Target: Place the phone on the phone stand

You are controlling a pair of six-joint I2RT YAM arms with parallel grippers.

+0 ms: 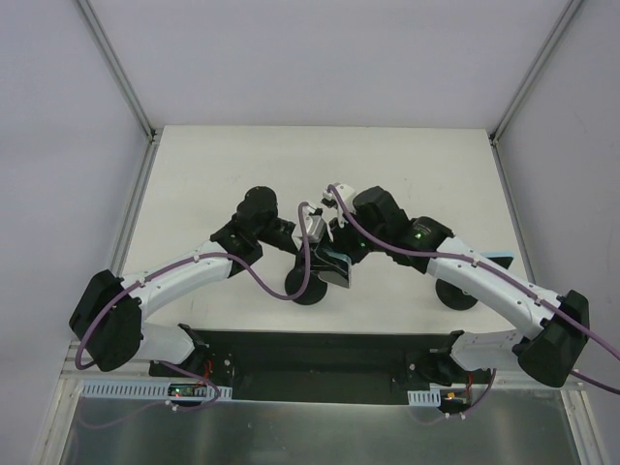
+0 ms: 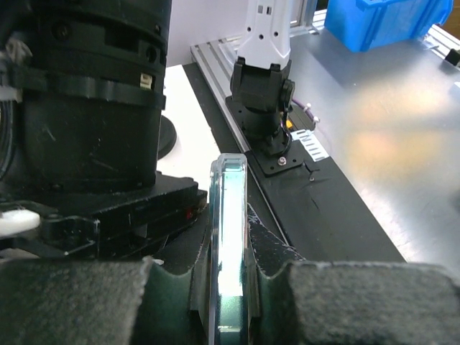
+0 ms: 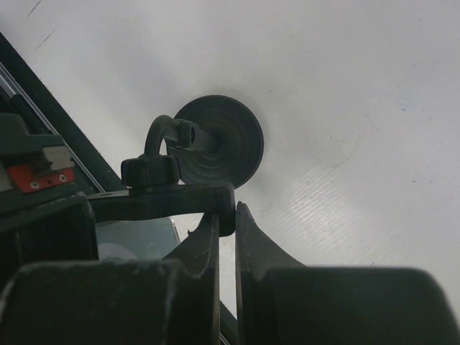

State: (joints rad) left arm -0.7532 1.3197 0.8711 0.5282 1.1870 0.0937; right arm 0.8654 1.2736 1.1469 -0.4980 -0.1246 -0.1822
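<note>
The phone (image 2: 230,215) stands edge-on between my left gripper's (image 2: 228,269) padded fingers, which are shut on it. In the top view the phone (image 1: 336,271) hangs tilted over the phone stand's round disc base (image 1: 308,290) at mid-table. In the right wrist view the phone stand (image 3: 219,140) shows its disc base, bent post and clamp cradle. My right gripper (image 3: 228,212) is shut on the end of the cradle bar. The phone's grey face (image 3: 136,237) shows just below that bar. Whether the phone touches the cradle is hidden.
A second black disc (image 1: 455,294) lies under my right forearm, with a light-blue item (image 1: 501,258) beside it. The black mounting plate (image 1: 320,354) runs along the near edge. A blue bin (image 2: 381,21) sits beyond the right arm's base (image 2: 262,93).
</note>
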